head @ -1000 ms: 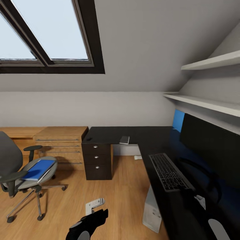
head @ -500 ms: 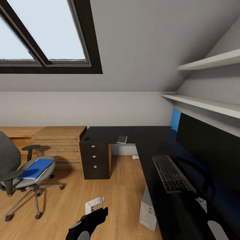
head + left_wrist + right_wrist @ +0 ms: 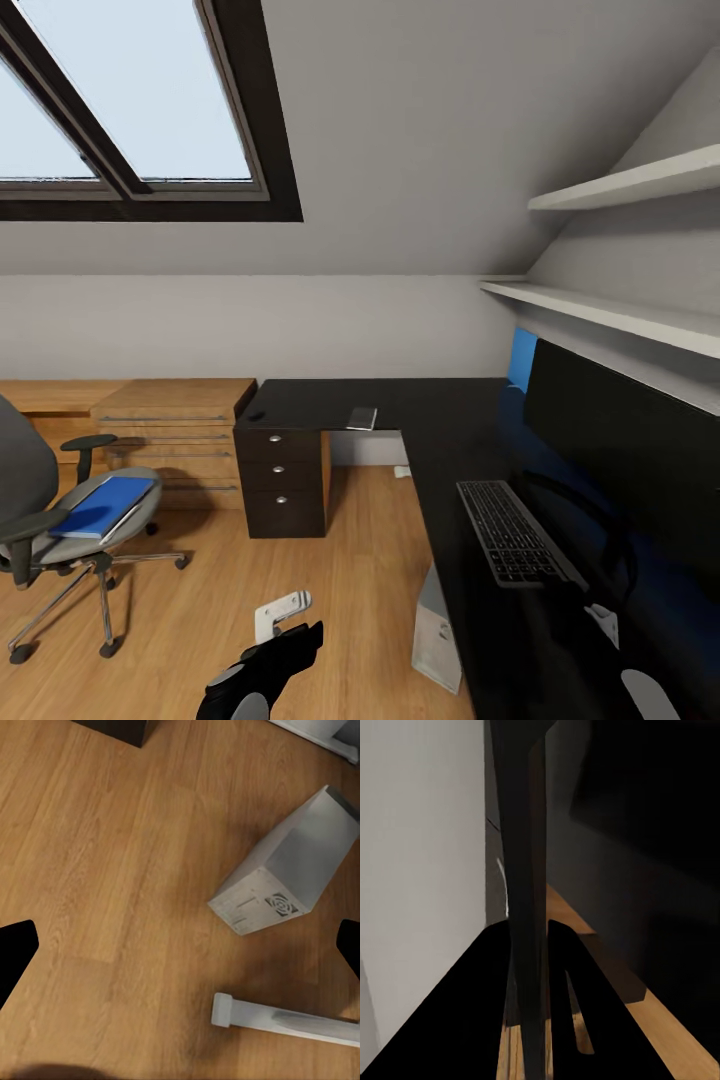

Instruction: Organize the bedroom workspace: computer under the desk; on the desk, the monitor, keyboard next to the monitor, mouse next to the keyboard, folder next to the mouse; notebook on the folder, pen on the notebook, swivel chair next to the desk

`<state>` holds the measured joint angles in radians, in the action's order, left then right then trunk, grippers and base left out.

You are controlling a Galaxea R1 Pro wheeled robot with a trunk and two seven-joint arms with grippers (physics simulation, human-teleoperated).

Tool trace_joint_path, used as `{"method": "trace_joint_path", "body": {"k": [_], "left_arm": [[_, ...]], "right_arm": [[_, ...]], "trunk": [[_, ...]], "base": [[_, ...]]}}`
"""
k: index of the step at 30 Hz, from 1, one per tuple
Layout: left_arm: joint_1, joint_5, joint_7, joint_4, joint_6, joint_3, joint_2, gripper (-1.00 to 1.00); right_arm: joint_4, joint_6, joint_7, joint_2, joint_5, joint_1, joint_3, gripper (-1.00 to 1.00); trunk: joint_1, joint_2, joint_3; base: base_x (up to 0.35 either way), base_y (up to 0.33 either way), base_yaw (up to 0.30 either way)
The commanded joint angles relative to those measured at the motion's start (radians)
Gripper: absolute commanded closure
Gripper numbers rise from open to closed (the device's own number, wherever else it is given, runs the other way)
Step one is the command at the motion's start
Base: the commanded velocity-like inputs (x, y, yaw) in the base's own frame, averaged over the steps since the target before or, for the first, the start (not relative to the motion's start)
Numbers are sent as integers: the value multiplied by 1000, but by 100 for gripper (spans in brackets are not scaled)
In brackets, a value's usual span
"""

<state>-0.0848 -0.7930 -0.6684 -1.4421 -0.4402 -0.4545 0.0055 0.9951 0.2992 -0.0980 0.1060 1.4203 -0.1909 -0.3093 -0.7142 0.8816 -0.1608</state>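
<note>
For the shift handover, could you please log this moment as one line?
folder on swivel chair seat | keyboard in right gripper, monitor on desk | computer on floor | left gripper open

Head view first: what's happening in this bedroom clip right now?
The keyboard is being handled at this moment. The robot stands beside the desk, where the keyboard is held in front of the monitor. The blue folder is on the swivel chair, off to the left on the wood floor. The computer stands on the floor at the desk's edge. The left gripper hangs over the floor, jaws wide apart, holding nothing. The right wrist view shows the right gripper holding the keyboard.
</note>
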Motion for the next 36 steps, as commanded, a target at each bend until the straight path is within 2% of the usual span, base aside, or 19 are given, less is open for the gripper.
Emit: {"method": "trace_joint_path", "body": {"k": [1, 28, 36], "left_arm": [[-1, -7, -8, -1, -2, -2, 1, -100], [-1, -6, -10, 4, -2, -2, 0, -100], [-1, -7, -8, 5, -2, -2, 0, -100]], "right_arm": [[-1, 6, -4, 0, 12, -1, -2, 100], [-1, 6, -4, 0, 22, -1, -2, 100], [-1, 3, -5, 0, 22, -1, -2, 100]], "trunk": [[0, 1, -2], [0, 1, -2], [0, 1, -2]], "base": [[0, -25, 0], [113, -35, 0], [31, -12, 0]]}}
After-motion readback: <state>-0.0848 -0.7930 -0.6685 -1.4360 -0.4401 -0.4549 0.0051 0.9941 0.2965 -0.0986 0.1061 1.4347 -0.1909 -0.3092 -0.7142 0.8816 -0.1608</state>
